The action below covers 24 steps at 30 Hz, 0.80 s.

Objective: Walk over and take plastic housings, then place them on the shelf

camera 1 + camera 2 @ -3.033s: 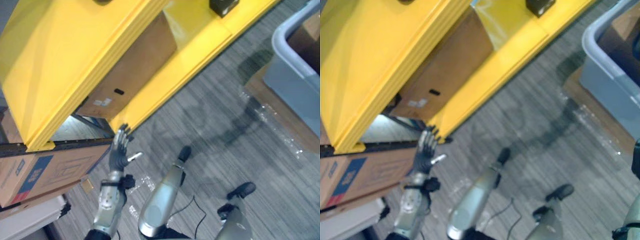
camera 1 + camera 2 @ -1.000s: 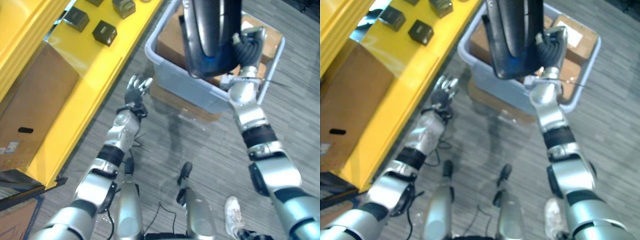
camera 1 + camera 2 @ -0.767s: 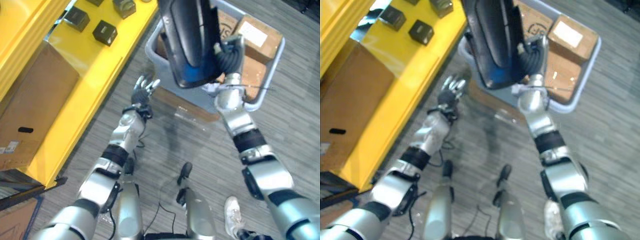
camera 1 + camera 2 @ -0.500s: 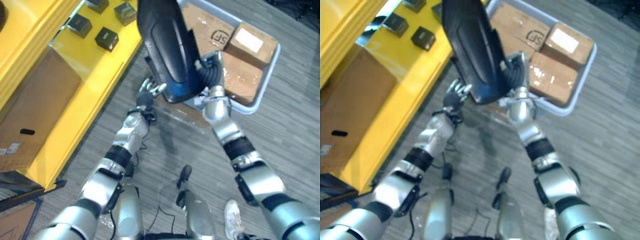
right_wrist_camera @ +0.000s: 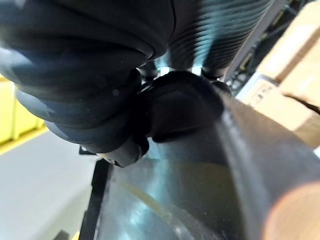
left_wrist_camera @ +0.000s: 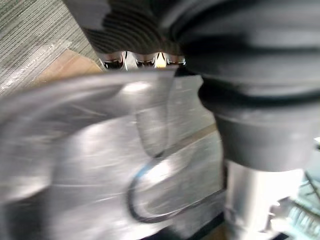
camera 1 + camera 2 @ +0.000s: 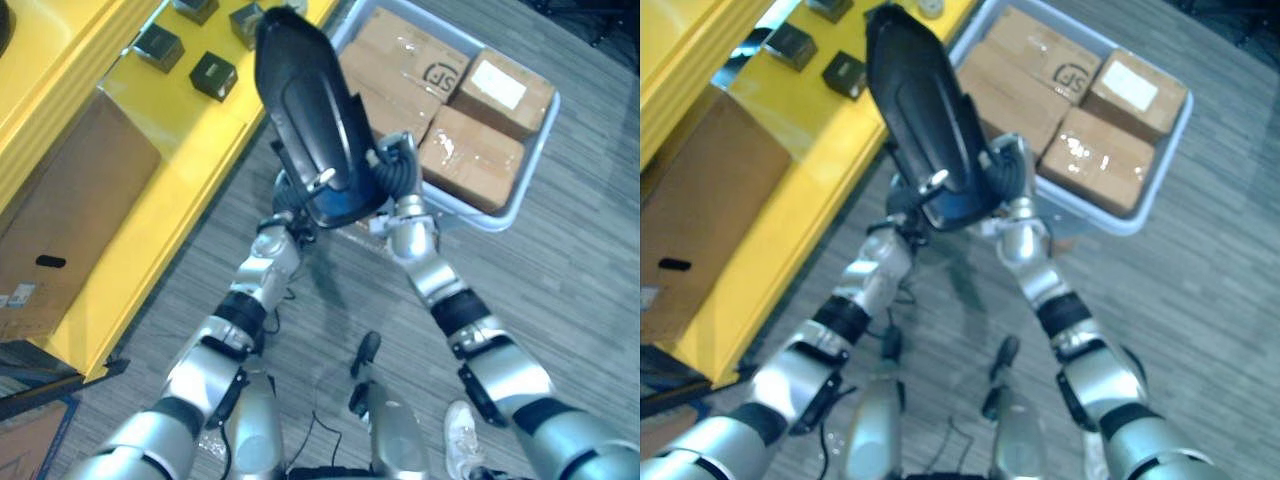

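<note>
As right hand (image 7: 394,177) holds housing (image 7: 300,100), boxes (image 7: 468,155) show labels (image 7: 498,86).

Bright even light, soft shadows, sheen on the black housing (image 7: 312,125)

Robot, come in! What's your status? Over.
Right hand gripping black housing, left hand against it. Housing held up beside yellow shelf. Small dark boxes on shelf.

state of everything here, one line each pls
plastic housing: held up off the floor between both hands
left hand: shut on the plastic housing, one finger over its front face
right hand: against the plastic housing's other side, grip hidden
grey bin: open, packed with cardboard boxes
cardboard boxes: closed
yellow shelf: holds small black boxes
</note>
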Motion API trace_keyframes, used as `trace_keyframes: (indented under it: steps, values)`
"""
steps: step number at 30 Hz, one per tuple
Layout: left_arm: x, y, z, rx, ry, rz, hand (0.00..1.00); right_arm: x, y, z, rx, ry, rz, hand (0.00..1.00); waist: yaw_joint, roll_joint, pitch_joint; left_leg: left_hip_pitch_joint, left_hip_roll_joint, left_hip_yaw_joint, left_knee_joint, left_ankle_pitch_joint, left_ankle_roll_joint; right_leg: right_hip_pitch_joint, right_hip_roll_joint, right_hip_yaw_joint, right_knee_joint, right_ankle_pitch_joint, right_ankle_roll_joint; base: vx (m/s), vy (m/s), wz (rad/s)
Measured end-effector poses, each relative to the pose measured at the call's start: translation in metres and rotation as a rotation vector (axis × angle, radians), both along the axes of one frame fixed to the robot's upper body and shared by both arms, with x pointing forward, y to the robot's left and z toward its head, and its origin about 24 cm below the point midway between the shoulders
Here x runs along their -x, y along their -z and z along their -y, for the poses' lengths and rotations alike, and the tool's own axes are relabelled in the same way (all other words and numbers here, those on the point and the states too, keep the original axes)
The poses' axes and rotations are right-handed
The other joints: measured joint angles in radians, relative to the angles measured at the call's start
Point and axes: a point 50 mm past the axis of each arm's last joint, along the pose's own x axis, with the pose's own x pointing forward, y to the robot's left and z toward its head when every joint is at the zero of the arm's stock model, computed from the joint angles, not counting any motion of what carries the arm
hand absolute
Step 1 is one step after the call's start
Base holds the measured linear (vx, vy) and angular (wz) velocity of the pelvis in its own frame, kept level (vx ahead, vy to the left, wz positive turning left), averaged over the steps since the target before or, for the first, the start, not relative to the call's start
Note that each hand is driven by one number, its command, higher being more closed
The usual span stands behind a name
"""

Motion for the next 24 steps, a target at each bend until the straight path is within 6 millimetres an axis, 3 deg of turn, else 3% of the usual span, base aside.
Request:
trace_keyframes:
  steps: [6, 9, 12, 16, 21, 22, 24]
  values:
    - [0.000, 0.001, -0.007, 0.033, -0.064, 0.019, 1.00, 0.010, 0.008, -0.012, -0.084, -0.036, -0.004, 1.00, -0.002, -0.001, 0.000, 0.010, 0.000, 0.001, -0.001, 0.000, 0.000, 0.008, 0.000, 0.001, 0.000, 0.000, 0.000, 0.00, 0.000, 0.00]
    - [0.003, 0.010, -0.012, 0.029, -0.087, 0.021, 1.00, 0.017, 0.018, -0.017, -0.116, -0.051, -0.025, 1.00, -0.004, -0.018, -0.008, 0.036, 0.000, 0.004, -0.010, -0.001, 0.000, 0.034, 0.001, 0.001, -0.013, -0.001, 0.001, 0.00, 0.000, 0.00]
    - [0.006, 0.009, -0.011, -0.121, -0.111, 0.080, 1.00, 0.023, 0.030, -0.016, -0.163, -0.043, -0.047, 1.00, -0.003, -0.044, -0.024, 0.043, 0.000, 0.005, -0.018, -0.001, 0.000, 0.036, 0.001, 0.001, -0.013, -0.003, 0.002, 0.00, 0.000, 0.00]
    - [0.018, 0.008, -0.006, -0.266, -0.134, 0.165, 1.00, 0.039, 0.048, -0.009, -0.232, -0.050, -0.072, 1.00, -0.002, -0.047, -0.026, 0.104, -0.002, 0.010, -0.043, 0.000, 0.000, 0.087, -0.001, 0.001, -0.020, -0.011, 0.006, 0.01, 0.000, 0.00]
    - [0.023, -0.002, 0.001, -0.327, -0.138, 0.234, 1.00, 0.047, 0.052, -0.004, -0.287, -0.048, -0.046, 1.00, -0.002, -0.048, -0.027, 0.132, -0.003, 0.021, -0.069, 0.001, -0.002, 0.107, 0.000, 0.001, -0.042, -0.010, 0.007, 0.00, -0.003, -0.04]
    - [0.025, -0.002, 0.001, -0.351, -0.144, 0.248, 1.00, 0.048, 0.053, -0.004, -0.289, -0.049, -0.045, 0.00, -0.002, -0.048, -0.027, 0.142, -0.003, 0.027, -0.074, 0.002, -0.001, 0.115, 0.001, 0.001, -0.051, -0.006, 0.007, 0.02, -0.009, -0.08]
    - [0.031, 0.003, 0.000, -0.389, -0.162, 0.255, 1.00, 0.054, 0.063, -0.004, -0.279, -0.058, -0.065, 0.00, -0.004, -0.049, -0.041, 0.165, -0.005, 0.030, -0.081, 0.001, -0.002, 0.143, 0.002, -0.002, -0.073, -0.003, 0.011, 0.04, -0.011, -0.03]
